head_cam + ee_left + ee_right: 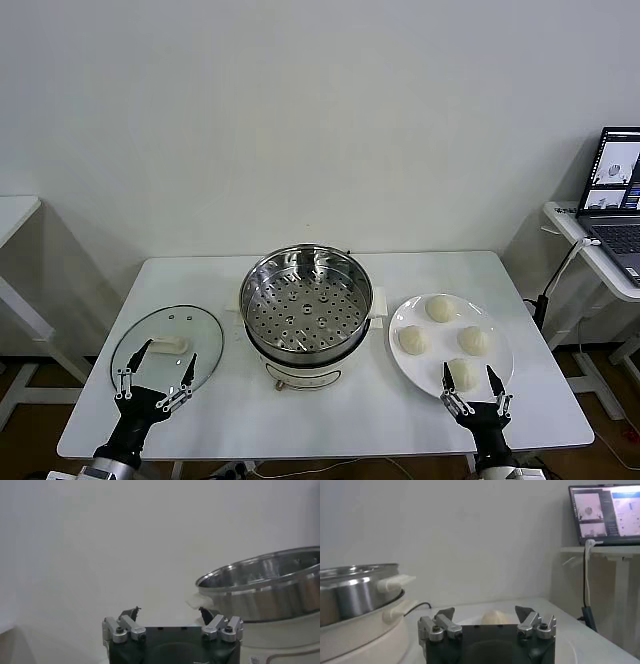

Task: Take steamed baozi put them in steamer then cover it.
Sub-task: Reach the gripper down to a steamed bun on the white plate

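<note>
Several cream-white baozi [440, 308] lie on a white plate [497, 372] at the table's right. The steel steamer [306, 298] stands open and empty on its white pot base in the middle; it also shows in the left wrist view [265, 585] and the right wrist view [355, 587]. The glass cover [167, 346] with its cream handle lies flat at the left. My right gripper [477, 384] is open just in front of the nearest baozi [460, 373]; the farthest one shows between the jaws in the right wrist view [492, 617]. My left gripper [155, 371] is open over the cover's near edge.
A white table [330, 420] bears everything. A side desk with an open laptop [618, 190] stands at the far right, with a cable hanging from it. Another table edge [15, 215] shows at the far left.
</note>
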Available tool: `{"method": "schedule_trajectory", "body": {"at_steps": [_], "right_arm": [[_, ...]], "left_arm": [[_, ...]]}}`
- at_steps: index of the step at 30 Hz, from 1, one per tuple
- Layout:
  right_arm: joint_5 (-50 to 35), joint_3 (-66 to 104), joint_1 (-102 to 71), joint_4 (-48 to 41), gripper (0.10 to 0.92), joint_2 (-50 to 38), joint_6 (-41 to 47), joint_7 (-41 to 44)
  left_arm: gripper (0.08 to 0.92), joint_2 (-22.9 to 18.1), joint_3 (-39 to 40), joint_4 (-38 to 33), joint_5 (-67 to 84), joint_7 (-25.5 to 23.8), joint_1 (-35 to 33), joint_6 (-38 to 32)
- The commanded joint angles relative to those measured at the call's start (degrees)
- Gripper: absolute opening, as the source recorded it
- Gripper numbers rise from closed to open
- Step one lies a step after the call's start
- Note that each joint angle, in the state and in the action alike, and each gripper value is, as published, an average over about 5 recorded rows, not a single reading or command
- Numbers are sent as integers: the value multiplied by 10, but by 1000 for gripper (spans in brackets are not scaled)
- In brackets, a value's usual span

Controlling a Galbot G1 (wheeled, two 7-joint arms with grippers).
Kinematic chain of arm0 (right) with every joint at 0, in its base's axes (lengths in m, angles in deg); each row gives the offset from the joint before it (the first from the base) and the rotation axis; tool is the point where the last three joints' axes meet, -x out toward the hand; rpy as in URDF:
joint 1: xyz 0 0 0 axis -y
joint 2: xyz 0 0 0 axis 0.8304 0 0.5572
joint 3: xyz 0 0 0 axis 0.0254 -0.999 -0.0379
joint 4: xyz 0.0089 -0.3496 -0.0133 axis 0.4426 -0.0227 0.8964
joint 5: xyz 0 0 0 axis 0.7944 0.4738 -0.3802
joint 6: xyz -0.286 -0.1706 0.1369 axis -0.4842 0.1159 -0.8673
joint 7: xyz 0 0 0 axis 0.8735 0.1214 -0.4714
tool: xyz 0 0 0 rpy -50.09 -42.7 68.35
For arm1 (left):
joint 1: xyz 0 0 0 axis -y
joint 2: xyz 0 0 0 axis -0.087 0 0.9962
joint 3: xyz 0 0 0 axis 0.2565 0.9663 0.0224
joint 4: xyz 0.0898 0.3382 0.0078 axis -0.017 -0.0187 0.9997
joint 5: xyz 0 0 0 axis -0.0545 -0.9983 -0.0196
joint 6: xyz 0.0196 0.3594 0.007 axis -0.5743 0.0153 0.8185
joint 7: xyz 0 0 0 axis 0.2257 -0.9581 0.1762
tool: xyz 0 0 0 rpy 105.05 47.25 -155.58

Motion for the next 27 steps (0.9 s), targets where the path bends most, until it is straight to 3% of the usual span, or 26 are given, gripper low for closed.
{"method": "schedule_trajectory", "body": {"at_steps": [1, 9, 15, 19, 23, 27], "right_arm": [[-41, 13, 139, -28, 823, -52, 65, -26], [-139, -82, 406, -204, 823, -156, 110, -15], [-190, -215, 588, -377, 823, -205, 112, 70], [-186, -323, 676, -466, 823, -239, 119, 250], [-103, -418, 770, -553, 823, -257, 116, 503], [-14, -512, 884, -641, 823, -241, 105, 690]], "left_arm": [[823, 0, 2, -5, 1, 0, -1, 0], [823, 1, 9, -19, 1, 3, -1, -2], [823, -1, 9, -28, 1, 4, -3, -2], [823, -2, 11, -33, 1, 5, -5, -2], [823, -3, 13, -38, 0, 6, -6, -1], [823, -5, 14, -41, 0, 7, -8, 0]]}}
